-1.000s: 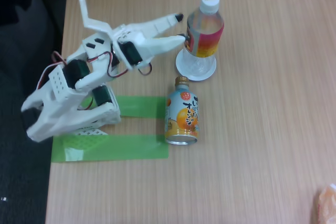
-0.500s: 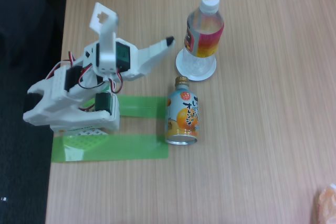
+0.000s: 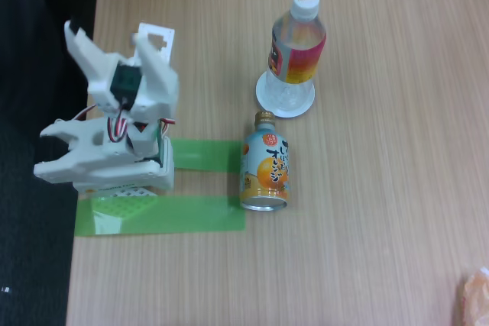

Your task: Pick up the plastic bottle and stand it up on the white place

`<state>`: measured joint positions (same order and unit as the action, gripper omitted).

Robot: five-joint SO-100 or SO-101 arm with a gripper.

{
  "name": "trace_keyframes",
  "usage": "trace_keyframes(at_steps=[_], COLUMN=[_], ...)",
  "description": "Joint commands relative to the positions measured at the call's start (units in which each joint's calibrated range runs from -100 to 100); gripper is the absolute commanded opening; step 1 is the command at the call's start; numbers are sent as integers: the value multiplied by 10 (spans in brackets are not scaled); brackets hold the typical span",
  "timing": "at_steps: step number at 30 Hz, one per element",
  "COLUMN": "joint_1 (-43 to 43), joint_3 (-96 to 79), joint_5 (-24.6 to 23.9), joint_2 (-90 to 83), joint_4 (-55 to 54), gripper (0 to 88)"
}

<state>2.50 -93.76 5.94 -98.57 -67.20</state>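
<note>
The plastic bottle (image 3: 298, 40) stands upright on the white place (image 3: 284, 98), at one o'clock on the surface. The gripper (image 3: 149, 51) has folded back to its base; jaws' state unclear. Task looks complete.

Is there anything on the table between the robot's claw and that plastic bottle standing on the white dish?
No. In the fixed view, bare wooden table separates the folded-back gripper from the plastic bottle on its white dish.
</note>
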Motion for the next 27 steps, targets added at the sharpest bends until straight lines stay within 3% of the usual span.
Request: trace_keyframes(at_steps=[1,4,8,27], joint_1=[-3,0,0,-5], joint_3=[-53,-56,-56,-56], joint_5=[-2,-2,-3,2], joint_2=[-1,0,0,-1], joint_4=[-144,-182,-188,-191], gripper=[165,125,6,10])
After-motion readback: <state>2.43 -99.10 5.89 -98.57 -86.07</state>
